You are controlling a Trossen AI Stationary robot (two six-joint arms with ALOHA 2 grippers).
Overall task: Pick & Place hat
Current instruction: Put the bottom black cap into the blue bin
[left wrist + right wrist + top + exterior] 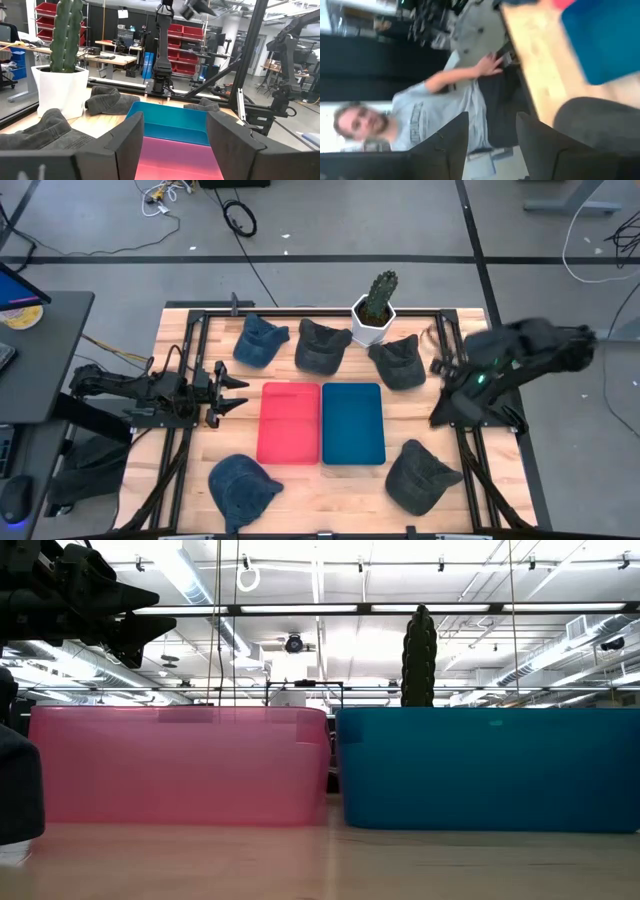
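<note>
- Workshop floor with loose cables all around, and our wooden table (pixel 200 480) sits in the middle with a black frame along its sides.
- Biggest things on it are two bins side by side in the centre: red bin (pixel 290 423) and blue bin (pixel 353 423), both look empty from above.
- Five dark hats ring them. Three sit along the far edge by the potted cactus (pixel 377 308), one at the near left (pixel 243 485), and one at the near right (pixel 420 476).
- We'd guess the near-right hat is the one in play, since the right claw (pixel 490 135) has it just past its fingers in its own camera, with the fingers spread apart and nothing between them.
- A person (pixel 435 107) shows beyond the table edge in that same view, hand by their leg, so swings on that side want care.
- Left claw (pixel 232 391) waits at the left edge, pointed at the red bin, fingers wide and empty.
- For a good grab we'd come down on the crown where the fabric bunches, not the flat brim.
- Room-wise: the right frame rail is close to that hat, while the path over to the blue bin looks open.
</note>
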